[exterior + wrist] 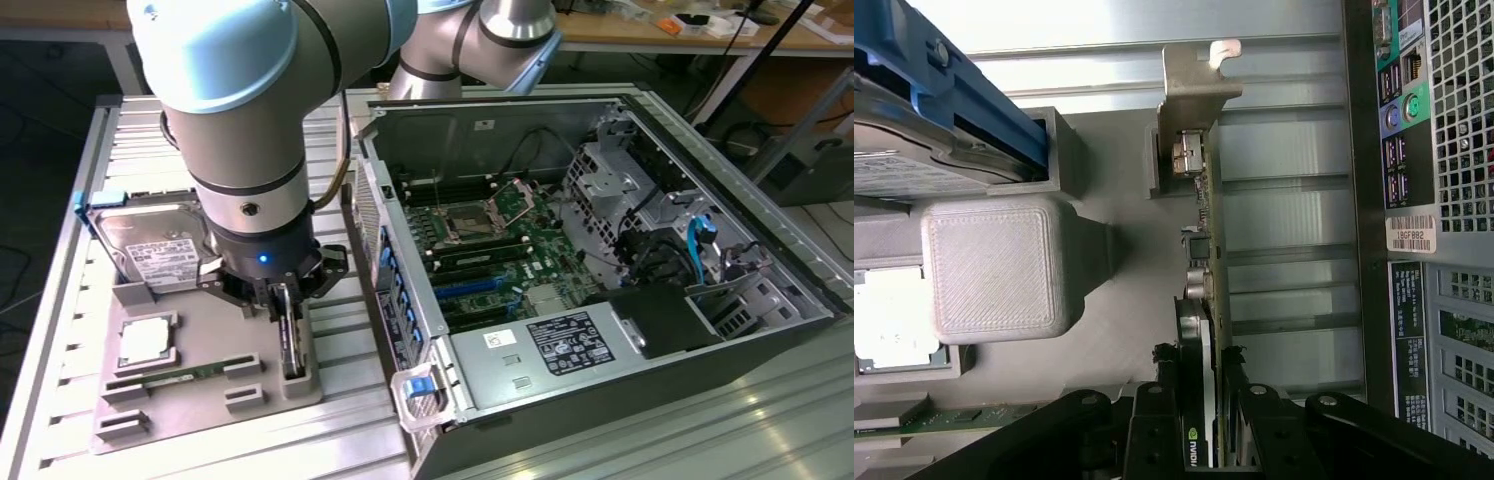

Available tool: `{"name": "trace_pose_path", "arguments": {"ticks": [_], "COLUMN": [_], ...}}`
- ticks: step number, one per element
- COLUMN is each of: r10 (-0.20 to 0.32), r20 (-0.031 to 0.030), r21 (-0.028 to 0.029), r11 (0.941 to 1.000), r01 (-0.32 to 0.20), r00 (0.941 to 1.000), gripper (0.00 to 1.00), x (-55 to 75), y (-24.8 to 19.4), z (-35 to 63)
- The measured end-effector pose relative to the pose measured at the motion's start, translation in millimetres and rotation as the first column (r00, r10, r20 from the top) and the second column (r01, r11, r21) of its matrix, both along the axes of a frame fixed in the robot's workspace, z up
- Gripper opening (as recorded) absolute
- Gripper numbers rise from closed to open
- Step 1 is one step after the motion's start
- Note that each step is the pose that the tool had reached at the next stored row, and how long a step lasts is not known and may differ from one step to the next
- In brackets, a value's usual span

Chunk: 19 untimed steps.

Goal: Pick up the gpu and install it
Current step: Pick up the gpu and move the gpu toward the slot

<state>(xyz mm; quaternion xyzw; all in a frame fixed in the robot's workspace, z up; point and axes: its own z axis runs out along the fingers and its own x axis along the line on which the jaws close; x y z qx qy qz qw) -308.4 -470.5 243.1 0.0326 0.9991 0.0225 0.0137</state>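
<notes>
Hand (283,300) directly over the gpu (292,352), narrowed onto it with fingers (1154,415) against both faces of the card, at the end away from the silver bracket (1189,90). Card upright on edge in a slot of the grey fixture (200,400) on the bench (360,445), long axis along 12–6 o'clock in the exterior view. Open computer case (601,390) just beside at 3 o'clock, hard drive (154,250) at 10 o'clock, processor (144,340) at 9 o'clock, memory stick (187,373) at 8 o'clock, none between hand and card.
</notes>
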Motion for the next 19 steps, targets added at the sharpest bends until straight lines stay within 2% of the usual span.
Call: {"name": "trace_pose_path", "arguments": {"ticks": [10, 13, 17, 19], "r10": [0.000, 0.000, 0.000, 0.000], "r20": [-0.0008, -0.0036, -0.0040, -0.0037], "r21": [0.0000, 0.0000, -0.0003, 0.0000], "r11": [1.0000, 1.0000, 1.0000, 1.0000], "r01": [0.000, 0.000, 0.000, 0.000], "r00": [1.0000, 1.0000, 1.0000, 1.0000], "gripper": [0.27, 0.27, 0.27, 0.27], "x": [0.0, 0.0, 0.0, 0.0], "y": [0.0, 0.0, 0.0, 0.0], "z": [7.8, 23.8, 25.6, 32.6]}}
